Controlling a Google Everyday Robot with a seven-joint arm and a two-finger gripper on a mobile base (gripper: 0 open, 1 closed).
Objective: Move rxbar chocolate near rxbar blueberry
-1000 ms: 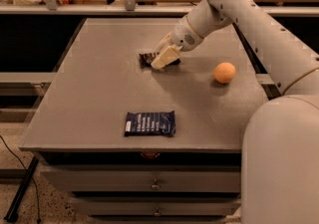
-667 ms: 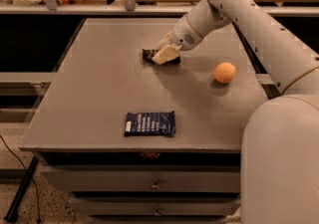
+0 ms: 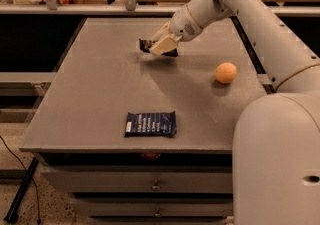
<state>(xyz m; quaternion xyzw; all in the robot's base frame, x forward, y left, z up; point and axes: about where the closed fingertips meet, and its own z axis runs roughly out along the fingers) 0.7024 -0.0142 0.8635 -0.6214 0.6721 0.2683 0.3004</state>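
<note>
Between the clenched fingers (image 3: 161, 47) of the gripper (image 3: 162, 45), the rxbar chocolate (image 3: 145, 45) is held slightly higher above the table (image 3: 100, 79) than before; the rxbar blueberry (image 3: 150, 123) stays well apart from them.

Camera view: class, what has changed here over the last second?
The tool, gripping the flat black snack-bar wrapper, has carried it slightly upward in the picture, seemingly off the grey table. The dark blue snack-bar wrapper and the round orange object stayed put.
</note>
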